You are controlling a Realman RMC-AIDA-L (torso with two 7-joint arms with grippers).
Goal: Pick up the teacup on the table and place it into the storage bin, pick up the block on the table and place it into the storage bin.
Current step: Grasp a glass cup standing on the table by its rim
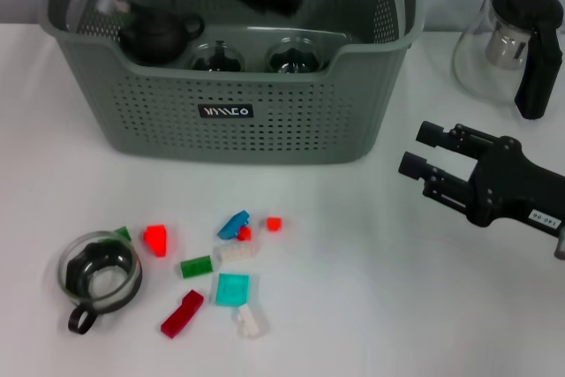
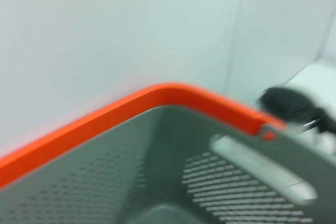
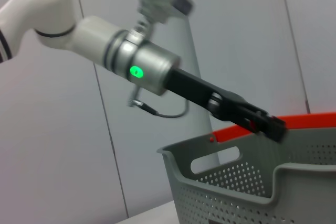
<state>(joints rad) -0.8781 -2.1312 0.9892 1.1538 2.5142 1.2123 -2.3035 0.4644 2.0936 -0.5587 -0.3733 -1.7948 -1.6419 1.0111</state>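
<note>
Teacup (image 1: 99, 273) and blocks (image 1: 231, 289) left on table; left gripper (image 1: 281, 3) held over bin (image 1: 265, 108), fingers unclear; right gripper (image 1: 422, 152) parked open

glass jug (image 1: 503, 55) — black handle, on white table (image 1: 371, 306)

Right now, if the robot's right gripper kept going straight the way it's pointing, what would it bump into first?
Probably the storage bin. The right gripper points across the table toward the bin's near right corner, with only bare table between. Its height isn't clear, so it might pass just in front.
</note>
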